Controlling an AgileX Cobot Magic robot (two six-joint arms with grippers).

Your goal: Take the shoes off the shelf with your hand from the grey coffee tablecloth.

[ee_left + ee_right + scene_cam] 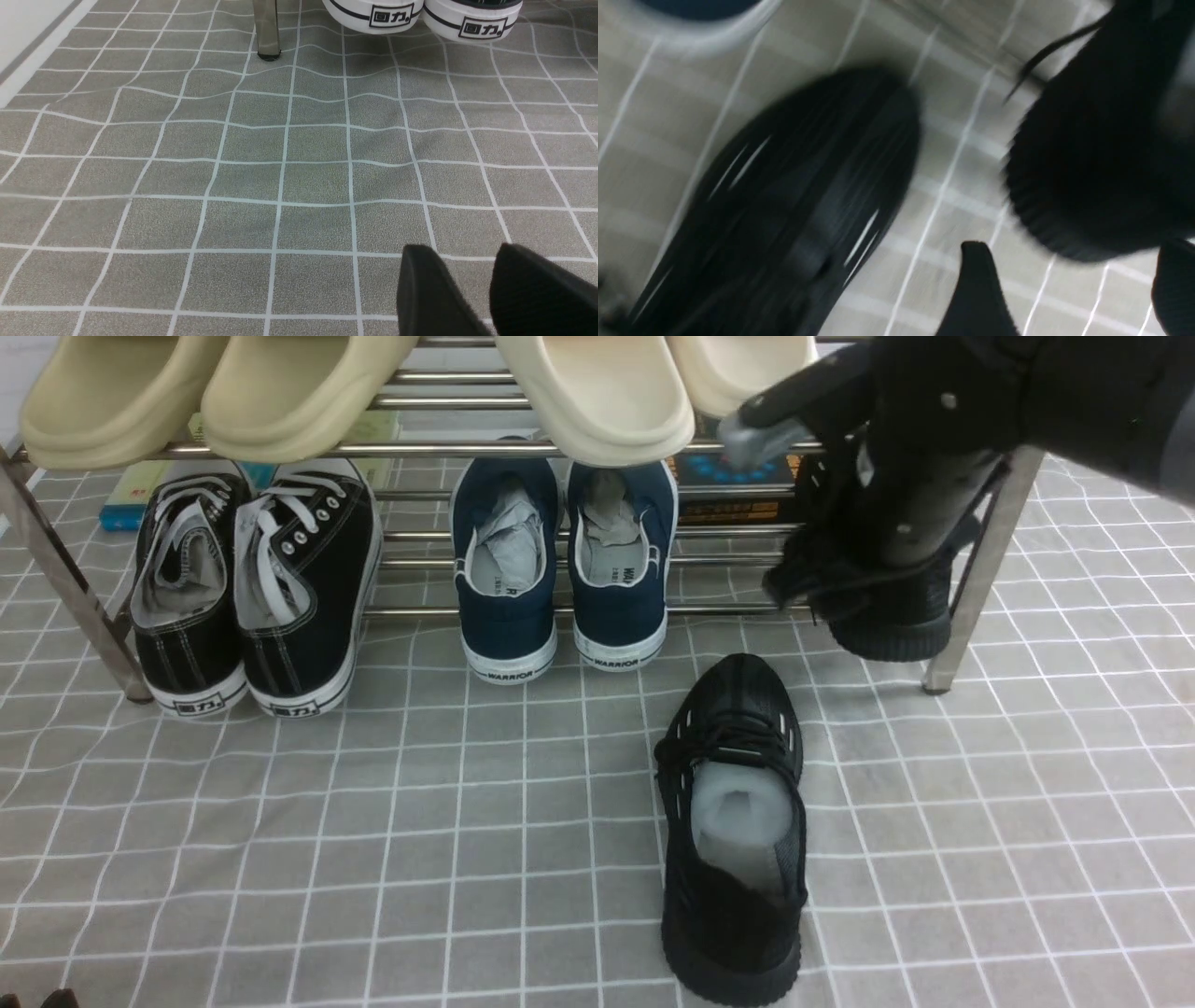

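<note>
The grey cloth (pixel 1027 821) with white squares covers the whole floor. On it stands the steel shelf (pixel 980 579) (tan slippers (pixel 280 392) sit on its top bars). The right arm (pixel 943 439) reaches down over the shelf's right end. One black shoe (pixel 733 831) lies on the cloth in front of the shelf, toe pointing at the shelf, well apart from the arm. The other black shoe (pixel 892 625) is on the low bars by the right leg, under the arm, with its heel sticking out the front. The right claw (pixel 1071 245) is spread wide, with nothing between its fingers (pixel 976 289). That picture is blurry, so I cannot tell if the claw touches the heel just past its tips. The left claw (pixel 465 249) hangs low over bare cloth, fingers a little apart, holding nothing.
</note>
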